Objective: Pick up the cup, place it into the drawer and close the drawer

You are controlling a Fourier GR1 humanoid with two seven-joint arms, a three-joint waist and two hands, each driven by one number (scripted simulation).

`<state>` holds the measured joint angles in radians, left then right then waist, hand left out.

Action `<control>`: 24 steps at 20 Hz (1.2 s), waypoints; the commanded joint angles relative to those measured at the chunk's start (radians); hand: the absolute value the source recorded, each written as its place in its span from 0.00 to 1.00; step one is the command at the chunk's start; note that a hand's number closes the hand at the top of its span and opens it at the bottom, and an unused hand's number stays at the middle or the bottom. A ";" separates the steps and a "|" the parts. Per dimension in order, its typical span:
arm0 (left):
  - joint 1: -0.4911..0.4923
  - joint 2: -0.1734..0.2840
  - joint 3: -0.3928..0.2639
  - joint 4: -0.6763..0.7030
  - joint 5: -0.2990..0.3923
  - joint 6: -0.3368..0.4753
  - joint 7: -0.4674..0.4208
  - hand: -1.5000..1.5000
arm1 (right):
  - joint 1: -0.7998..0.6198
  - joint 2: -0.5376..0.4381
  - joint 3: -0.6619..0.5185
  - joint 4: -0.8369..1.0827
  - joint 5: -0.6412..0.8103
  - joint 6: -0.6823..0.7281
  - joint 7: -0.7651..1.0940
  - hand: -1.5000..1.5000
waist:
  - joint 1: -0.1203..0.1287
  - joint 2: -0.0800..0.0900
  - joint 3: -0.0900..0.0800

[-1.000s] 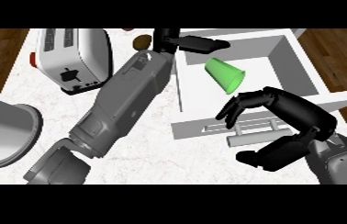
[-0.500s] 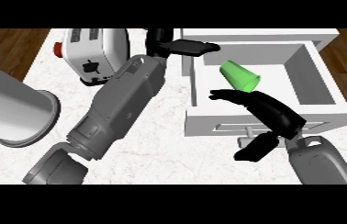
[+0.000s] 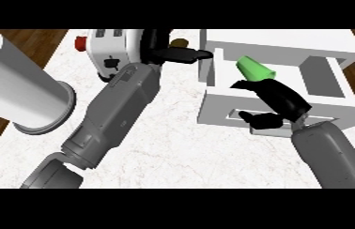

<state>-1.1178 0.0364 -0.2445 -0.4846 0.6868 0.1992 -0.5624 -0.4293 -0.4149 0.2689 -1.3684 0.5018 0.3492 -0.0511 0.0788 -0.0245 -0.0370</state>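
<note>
Where the counter (image 3: pixel 173 143) ends at the far left, a strip of brown wooden floor (image 3: pixel 27 45) shows beside and below its white marbled top, and on this left part stands a large grey cylinder (image 3: pixel 31 96) with a wider rim at its foot. Further right, near the back edge, there is a white toaster (image 3: pixel 111 49) with a red knob on its side. The left forearm crosses the counter diagonally from the lower left, and the left hand (image 3: pixel 170 52) lies just beside the toaster with its fingers straight, reaching to the corner of the open white drawer (image 3: pixel 229 108); it holds nothing. A small brown object (image 3: pixel 180 42) shows behind this hand, but I cannot tell what it is. The drawer is pulled out over the right part of the counter. The green cup (image 3: pixel 255 69) lies tilted over the inside of the drawer, at the fingertips of the right hand (image 3: pixel 281 101). This hand comes from the lower right, its fingers stretched toward the cup and the thumb apart below, not closed around it
</note>
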 commanded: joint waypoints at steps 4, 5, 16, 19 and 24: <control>0.075 0.050 -0.006 -0.051 0.006 -0.074 0.010 0.00 | -0.051 0.052 -0.068 0.282 -0.015 -0.069 -0.127 1.00 | 0.073 0.053 0.042; 0.075 0.042 -0.013 -0.061 0.002 -0.086 0.005 0.00 | -0.086 0.059 -0.094 0.312 -0.013 -0.085 -0.113 1.00 | 0.090 0.060 0.043; 0.150 0.102 -0.021 -0.125 0.009 -0.166 0.031 0.00 | -0.380 0.003 -0.318 0.615 -0.044 -0.172 -0.156 1.00 | 0.140 0.078 0.043; 0.158 0.128 -0.019 -0.142 0.013 -0.192 0.040 0.00 | -0.416 -0.035 -0.340 0.654 -0.041 -0.169 -0.166 1.00 | 0.162 0.086 0.043; 0.193 0.137 -0.031 -0.165 0.012 -0.219 0.050 0.00 | -0.473 -0.068 -0.378 0.713 -0.062 -0.151 -0.195 1.00 | 0.169 0.085 0.044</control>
<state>-0.9409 0.1639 -0.2700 -0.6298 0.6970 -0.0009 -0.5235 -0.8242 -0.4514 -0.0656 -0.7624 0.4338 0.2363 -0.2422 0.2258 0.0388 -0.0024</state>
